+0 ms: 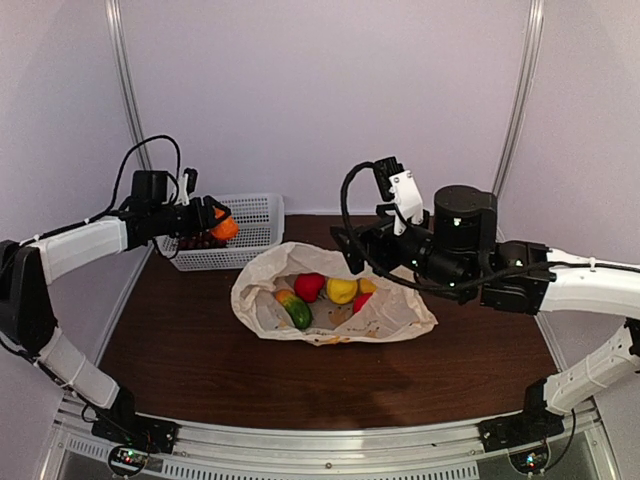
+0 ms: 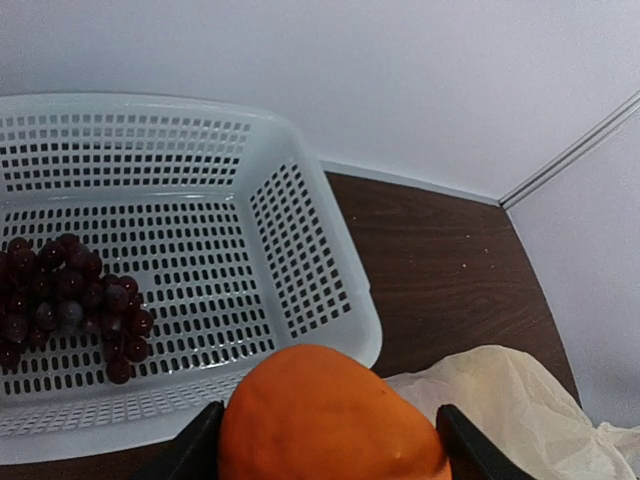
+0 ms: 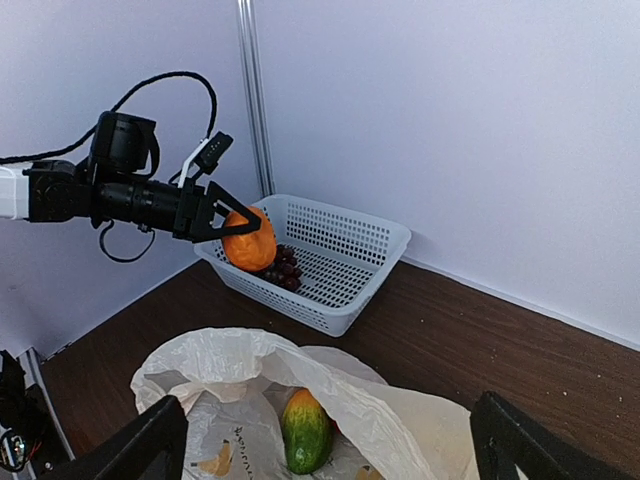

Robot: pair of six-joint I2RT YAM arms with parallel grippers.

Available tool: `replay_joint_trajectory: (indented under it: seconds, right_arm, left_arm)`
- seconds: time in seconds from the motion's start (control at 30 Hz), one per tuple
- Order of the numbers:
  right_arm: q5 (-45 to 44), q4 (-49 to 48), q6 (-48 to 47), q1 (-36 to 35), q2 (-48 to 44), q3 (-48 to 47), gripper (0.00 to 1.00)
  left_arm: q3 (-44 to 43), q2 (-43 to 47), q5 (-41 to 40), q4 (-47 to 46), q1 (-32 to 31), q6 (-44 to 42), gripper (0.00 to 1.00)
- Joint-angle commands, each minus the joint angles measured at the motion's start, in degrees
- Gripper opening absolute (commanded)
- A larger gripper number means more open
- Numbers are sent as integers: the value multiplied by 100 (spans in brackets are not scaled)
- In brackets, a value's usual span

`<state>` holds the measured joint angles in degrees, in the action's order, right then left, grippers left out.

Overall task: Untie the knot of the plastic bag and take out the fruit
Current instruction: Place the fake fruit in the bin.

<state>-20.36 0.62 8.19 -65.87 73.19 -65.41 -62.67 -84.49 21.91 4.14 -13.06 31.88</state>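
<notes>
While left gripper (image 3: 240,232) clamps orange fruit (image 2: 330,415) over white perforated basket (image 1: 262,205) rim, right gripper (image 3: 328,403) gapes wide, well apart from basket. Plastic bag (image 1: 400,312) lies open just beside basket; fruit (image 1: 309,286) inside looks smooth, firm, likely slippery: grip across middle.

A robot lab cell — blank white walls (image 1: 320,100), aluminium corner posts (image 1: 121,60), brown table (image 1: 200,350) on a metal frame (image 1: 320,441)

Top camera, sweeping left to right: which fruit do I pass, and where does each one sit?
orange fruit, gripped in the left pincer by the basket → green fruit, lying in the open plastic bag → yellow fruit, also in the bag.
</notes>
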Motion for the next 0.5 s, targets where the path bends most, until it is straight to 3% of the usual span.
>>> replay_joint_trajectory:
  seconds: [0.0,0.33,0.47]
  right_arm:
    - [-296,238,276,149,-366,191,99]
    - [-289,323,424,261,-473,318,99]
    - [-343,426,440,284,-480,313,99]
  left_arm:
    - [-472,-693,-201,-214,176,-359,41]
    - [-1810,-2514,-517,220,304,-686,41]
    - [-2014,-2834,-546,346,304,-744,46]
